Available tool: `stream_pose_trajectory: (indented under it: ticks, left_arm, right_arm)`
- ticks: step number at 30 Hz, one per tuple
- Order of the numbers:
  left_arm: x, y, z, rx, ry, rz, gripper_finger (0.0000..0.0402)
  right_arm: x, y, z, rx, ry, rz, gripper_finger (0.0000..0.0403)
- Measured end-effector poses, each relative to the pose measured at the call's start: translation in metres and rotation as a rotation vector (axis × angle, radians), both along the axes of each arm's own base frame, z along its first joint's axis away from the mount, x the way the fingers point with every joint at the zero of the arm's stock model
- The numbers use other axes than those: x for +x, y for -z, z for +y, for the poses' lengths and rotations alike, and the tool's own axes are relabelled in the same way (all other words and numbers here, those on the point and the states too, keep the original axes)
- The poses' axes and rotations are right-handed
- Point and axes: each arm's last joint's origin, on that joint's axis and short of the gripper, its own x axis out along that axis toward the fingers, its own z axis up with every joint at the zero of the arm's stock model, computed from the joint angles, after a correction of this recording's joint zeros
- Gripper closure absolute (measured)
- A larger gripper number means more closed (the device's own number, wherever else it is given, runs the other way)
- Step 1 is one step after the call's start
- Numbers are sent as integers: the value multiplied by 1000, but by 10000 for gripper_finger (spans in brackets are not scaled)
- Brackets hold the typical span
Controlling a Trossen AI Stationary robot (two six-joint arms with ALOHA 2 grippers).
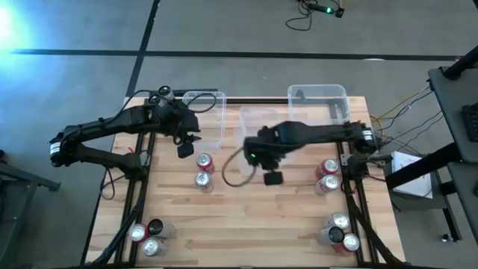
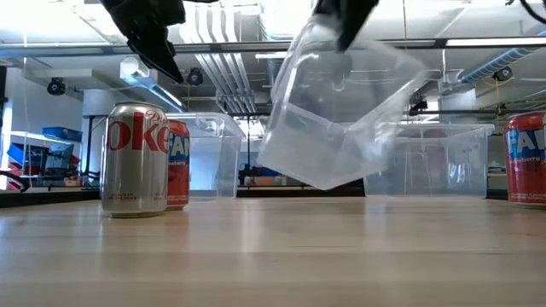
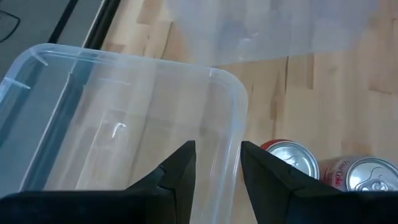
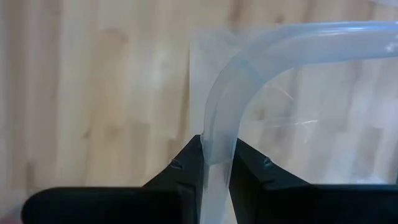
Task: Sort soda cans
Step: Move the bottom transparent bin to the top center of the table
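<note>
A lab or workshop: exposed ceiling ducts (image 2: 223,68) (industrial-looking), grey concrete floor (image 1: 224,30), loose cables (image 1: 306,15).

The table (image 1: 246,224) is pale blond wood with a striped plank grain, set on a black frame. Both arms are black; the left gripper (image 3: 217,171) and the right gripper (image 4: 217,165) show matte black fingers. The bin held in the air (image 2: 341,119) is clear, colourless plastic with a faintly milky rim, as are the bin by the left arm (image 1: 208,112) and the bin at the far edge (image 1: 320,99). The nearest can (image 2: 135,160) is silver with red lettering; the can behind it (image 2: 177,162) is red with white letters. Most can tops are silver. One can in the near left cluster (image 1: 155,226) is black. The floor is grey with dark lines.
</note>
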Motion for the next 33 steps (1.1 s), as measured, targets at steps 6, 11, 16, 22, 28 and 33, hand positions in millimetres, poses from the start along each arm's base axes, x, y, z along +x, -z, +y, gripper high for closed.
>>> stream_pose_trajectory:
  ticks: [6, 11, 16, 22, 28, 33]
  left_arm:
    - [11, 11, 4, -11, 5, 57, 260]
    - [13, 18, 5, -5, 39, 121, 251]
    - [9, 15, 4, 5, 50, 118, 251]
    - [0, 8, 1, 23, 61, 93, 251]
    - [-6, 4, -1, 27, 61, 82, 251]
    - [-8, 2, -2, 29, 61, 74, 251]
  right_arm:
    - [40, 34, -35, 1, 154, 65, 358]
    - [60, 63, -57, -3, 237, 140, 357]
    - [76, 70, -66, 0, 239, 121, 353]
    - [87, 68, -77, -83, 148, 71, 358]
    - [90, 73, -83, -91, 143, 81, 342]
    - [91, 74, -87, -95, 131, 68, 327]
